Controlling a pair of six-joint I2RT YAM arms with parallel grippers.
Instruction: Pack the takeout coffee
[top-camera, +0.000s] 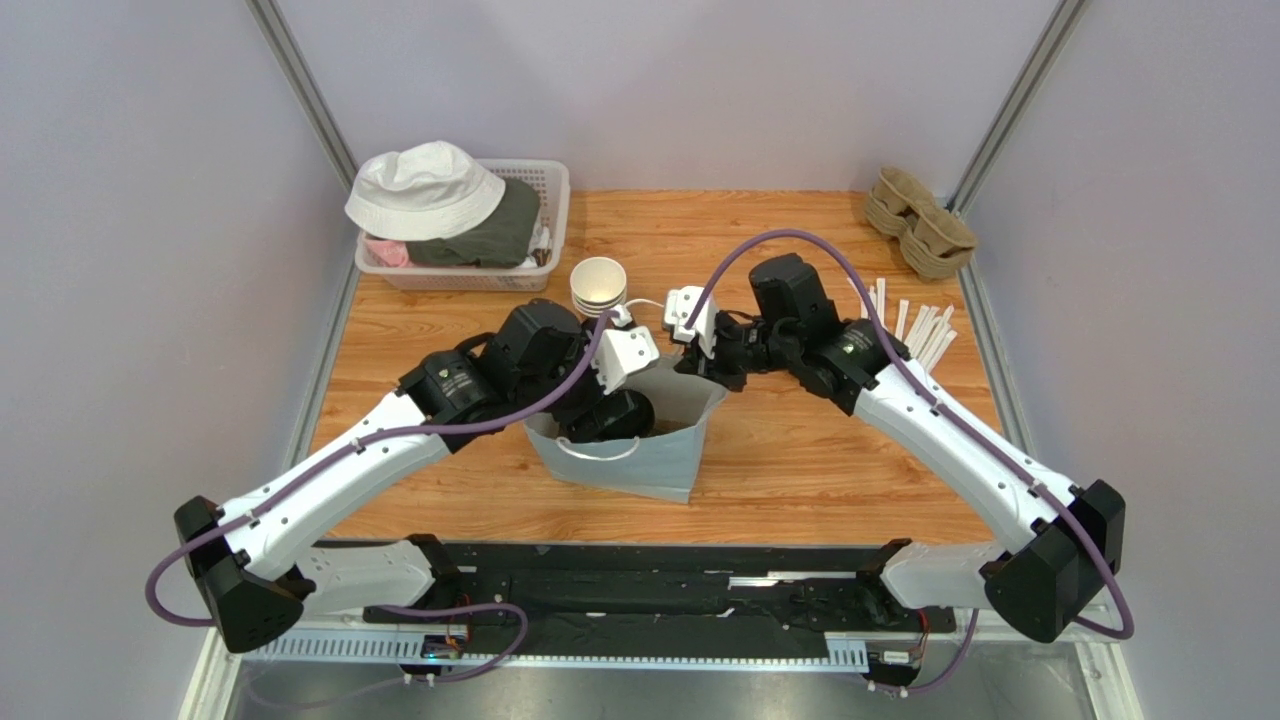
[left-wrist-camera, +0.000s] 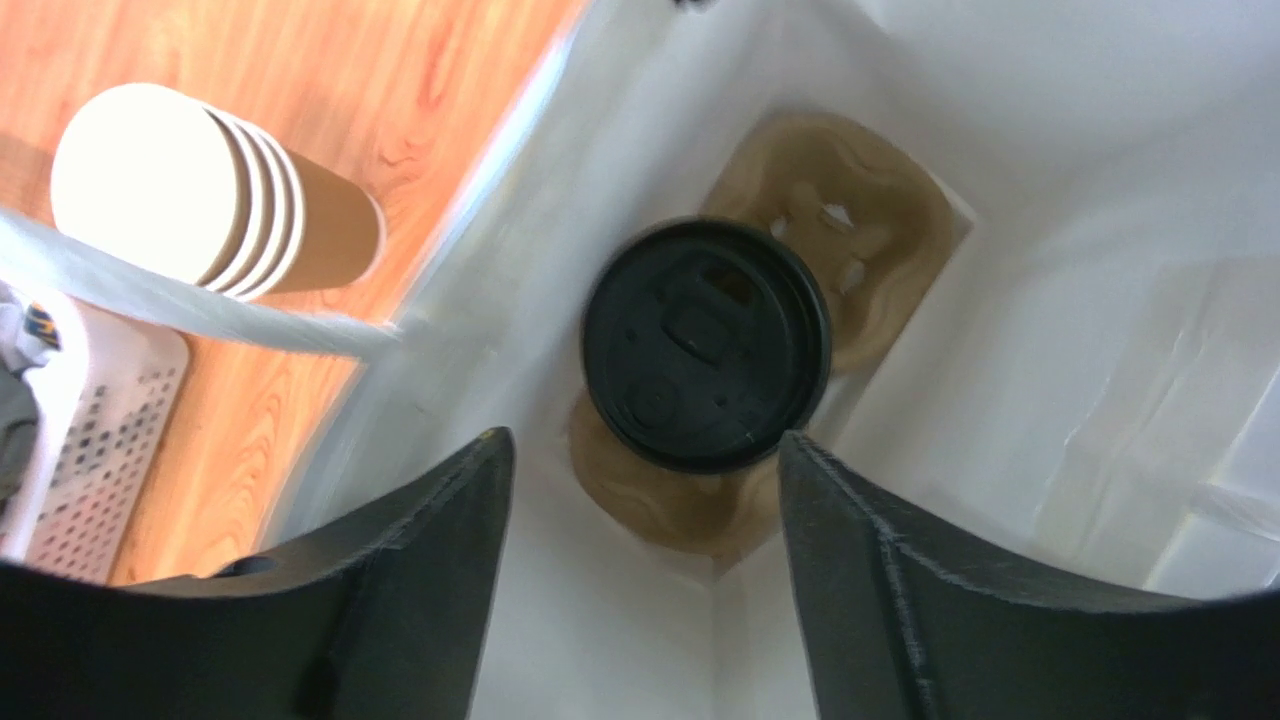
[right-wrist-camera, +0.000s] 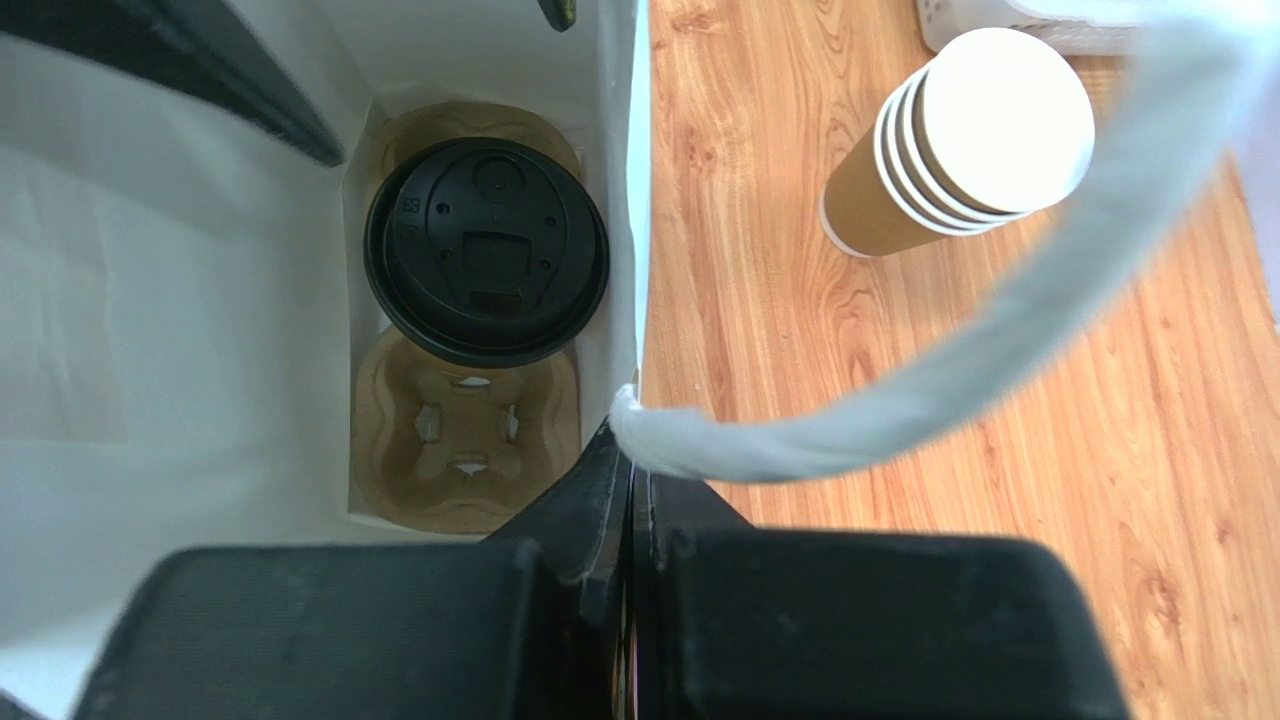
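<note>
The coffee (left-wrist-camera: 706, 345) sits in a carrier (right-wrist-camera: 466, 435) inside the bag (right-wrist-camera: 196, 300). Left fingers (left-wrist-camera: 406, 585) hang apart above it; right fingers (right-wrist-camera: 594, 518) clamp the bag's rim.

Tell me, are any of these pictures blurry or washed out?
Top view: evenly lit, sharp. Left wrist view: the bag wall glares white, its rim smears. Right wrist view: the bag handle is soft, the top of the cup stack blown out.
</note>
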